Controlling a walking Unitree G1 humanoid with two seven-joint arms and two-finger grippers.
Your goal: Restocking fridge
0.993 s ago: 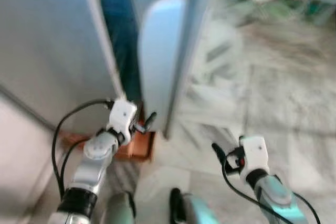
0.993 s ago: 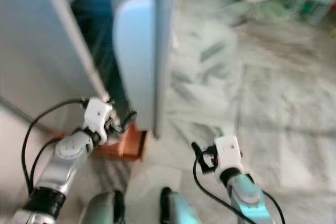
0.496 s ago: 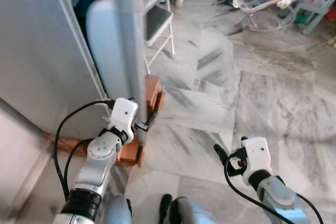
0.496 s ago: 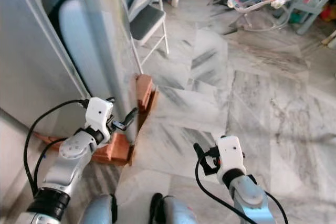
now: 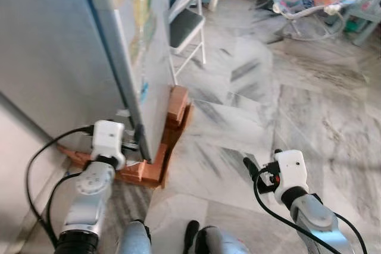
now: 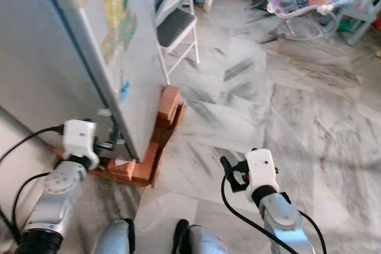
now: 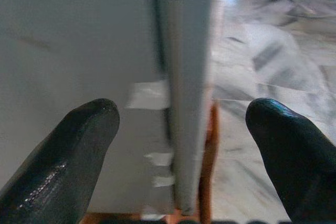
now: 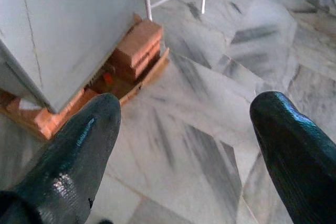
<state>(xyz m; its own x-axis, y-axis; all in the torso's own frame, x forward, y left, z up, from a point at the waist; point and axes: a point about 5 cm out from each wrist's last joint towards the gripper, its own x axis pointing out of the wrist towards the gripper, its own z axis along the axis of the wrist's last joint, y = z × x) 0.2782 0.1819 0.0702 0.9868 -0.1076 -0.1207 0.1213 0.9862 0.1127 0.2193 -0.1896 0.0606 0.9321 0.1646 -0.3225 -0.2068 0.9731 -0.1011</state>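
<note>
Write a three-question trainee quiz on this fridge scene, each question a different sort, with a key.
1. True or false: the fridge door stands wide open.
2. Multiple choice: what does the fridge rest on? A) a wooden crate B) red bricks C) bare floor
3. Short answer: which gripper is at the fridge's lower door edge, and how are its fingers?

Key
1. False. The door looks shut against the body, its stickered front facing the room.
2. B.
3. The left gripper; its fingers are spread open, one either side of the door edge. The right gripper is held over the marble floor, also open.
</note>
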